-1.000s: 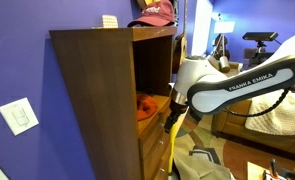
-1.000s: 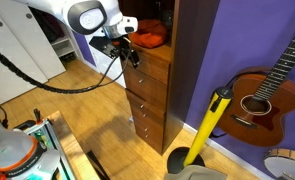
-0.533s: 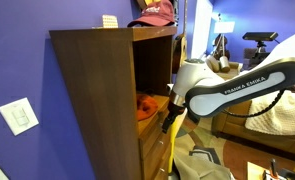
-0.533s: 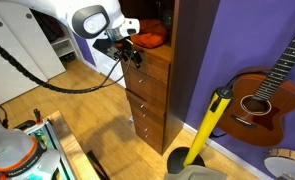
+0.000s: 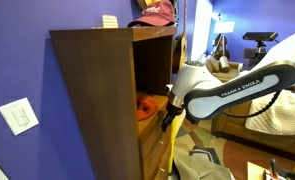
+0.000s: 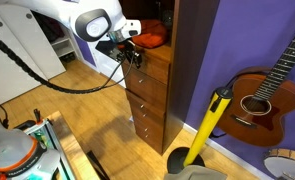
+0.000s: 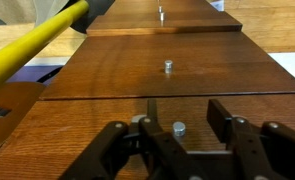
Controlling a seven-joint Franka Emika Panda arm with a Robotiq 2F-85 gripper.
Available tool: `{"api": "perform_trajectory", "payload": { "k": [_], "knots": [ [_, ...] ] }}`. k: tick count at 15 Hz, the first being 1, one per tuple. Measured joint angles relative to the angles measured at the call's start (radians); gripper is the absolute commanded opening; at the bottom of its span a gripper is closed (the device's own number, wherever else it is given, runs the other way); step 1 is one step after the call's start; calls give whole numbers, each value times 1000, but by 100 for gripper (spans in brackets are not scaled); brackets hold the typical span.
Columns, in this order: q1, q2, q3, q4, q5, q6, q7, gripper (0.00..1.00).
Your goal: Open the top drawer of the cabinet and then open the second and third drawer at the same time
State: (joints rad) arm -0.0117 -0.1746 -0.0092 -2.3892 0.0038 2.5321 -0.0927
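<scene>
Gripper [image 7: 184, 115]: fingers spread, top drawer [image 7: 77, 130] knob [image 7: 177, 128] between them, seen only in wrist view
Second drawer [image 7: 107, 65], third drawer [image 7: 192, 20]: closed, farther along cabinet [image 6: 155, 95] front
Both exterior views: gripper at cabinet front, knob hidden behind it
Yellow pole [image 6: 207, 128]: leans beside cabinet

— What is the cabinet [image 7: 187, 75] made of?
— Brown wood, smooth with a soft shine. The knobs [image 7: 168, 67] are shiny metal.
— And the tool [image 7: 184, 125]?
— Black and dull, like plastic.
</scene>
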Motion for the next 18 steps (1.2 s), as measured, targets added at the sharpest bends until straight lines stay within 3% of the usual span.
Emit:
{"api": "perform_trajectory", "payload": {
  "k": [3, 4, 14, 18],
  "knots": [
    [0, 3, -1, -3, 0, 26, -10, 2],
    [0, 5, -1, -4, 0, 36, -13, 0],
    [-1, 8, -2, -8, 0, 46, -33, 3],
    [-5, 3, -3, 6, -34, -34, -31, 3]
  ]
}}
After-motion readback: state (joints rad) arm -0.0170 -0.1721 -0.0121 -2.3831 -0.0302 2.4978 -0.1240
